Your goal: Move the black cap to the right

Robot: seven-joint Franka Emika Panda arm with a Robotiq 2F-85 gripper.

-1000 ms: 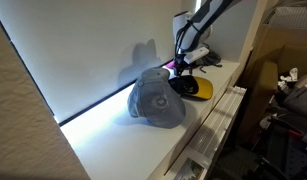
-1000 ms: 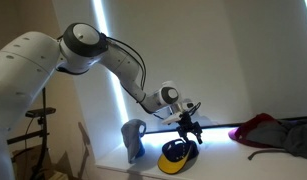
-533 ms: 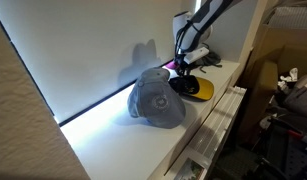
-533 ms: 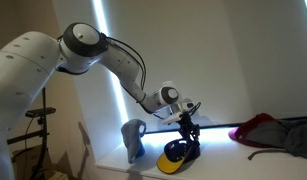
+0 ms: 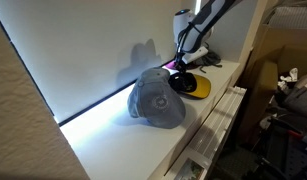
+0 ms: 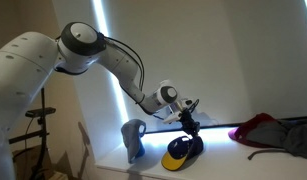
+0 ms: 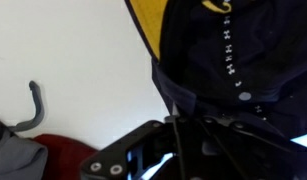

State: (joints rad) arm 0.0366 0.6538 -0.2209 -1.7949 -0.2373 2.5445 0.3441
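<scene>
The black cap (image 5: 189, 85) with its yellow brim sits on the white ledge, beside the larger grey cap (image 5: 157, 100). My gripper (image 5: 183, 68) comes down onto the back of its crown. From the side, the black cap (image 6: 181, 152) sits tilted under the gripper (image 6: 189, 132), brim end low. The wrist view is filled on the right by the black cap's fabric (image 7: 233, 60) and its yellow brim (image 7: 151, 20). The gripper (image 7: 183, 128) is shut on the black cap's edge, fabric pinched between the jaws.
The grey cap (image 6: 134, 138) stands just beside the black one. A bit of magenta brim (image 5: 172, 64) shows behind the gripper. Red cloth (image 6: 269, 129) lies further along the ledge (image 5: 113, 145). The ledge's front edge drops off beside white slats (image 5: 218, 125).
The jaws have gone from open to shut on the black cap. The cap still sits on the ledge under the gripper.
</scene>
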